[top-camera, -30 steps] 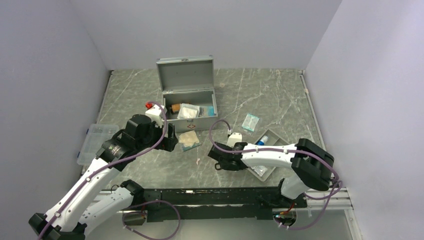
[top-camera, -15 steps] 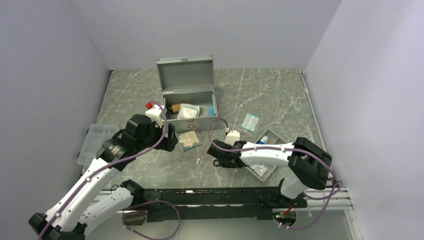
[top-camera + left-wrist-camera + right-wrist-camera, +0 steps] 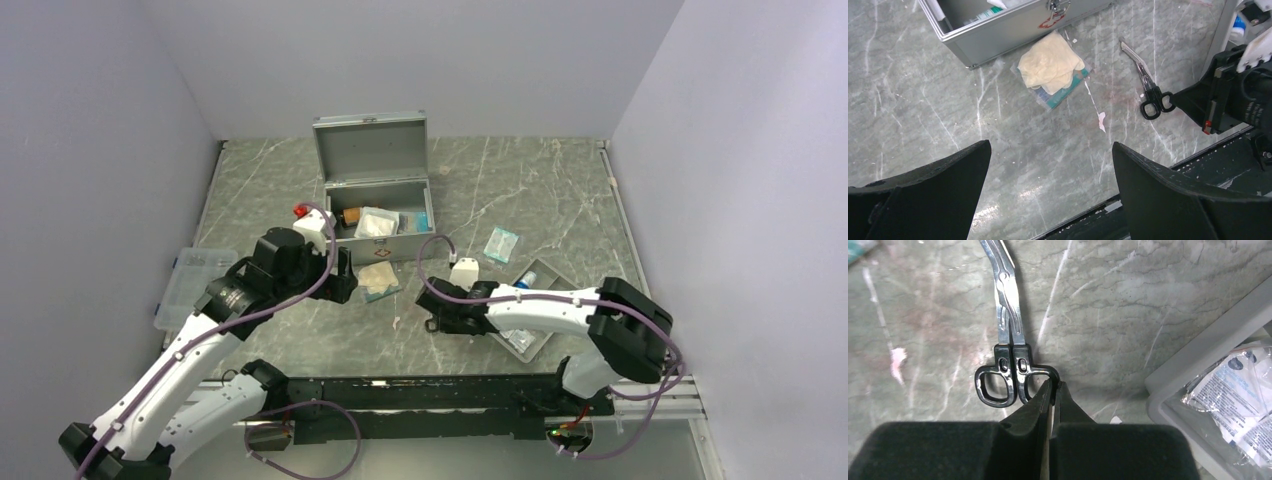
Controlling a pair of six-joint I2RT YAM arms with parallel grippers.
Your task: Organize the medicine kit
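Note:
The medicine kit (image 3: 381,248) stands open at the table's middle back, lid up, with packets inside; its front wall (image 3: 1013,31) also shows in the left wrist view. Black-handled scissors (image 3: 1009,325) lie flat on the marble, blades pointing toward the kit. My right gripper (image 3: 1053,385) is shut on the rim of the scissors' right handle loop. In the left wrist view the scissors (image 3: 1147,89) lie just ahead of that gripper. My left gripper (image 3: 1050,145) hangs wide open above bare table, near a packet of cream gloves (image 3: 1050,65) lying before the kit.
A shallow grey divided tray (image 3: 537,346) with packets and a small bottle sits beneath my right arm; its rim (image 3: 1198,352) lies close to the scissors. A teal packet (image 3: 501,243) lies behind it. A clear plastic box (image 3: 185,285) stands at the left edge.
My right gripper has closed from partly open onto the scissors' handle loop, edging slightly left. The left arm has stayed still and open.

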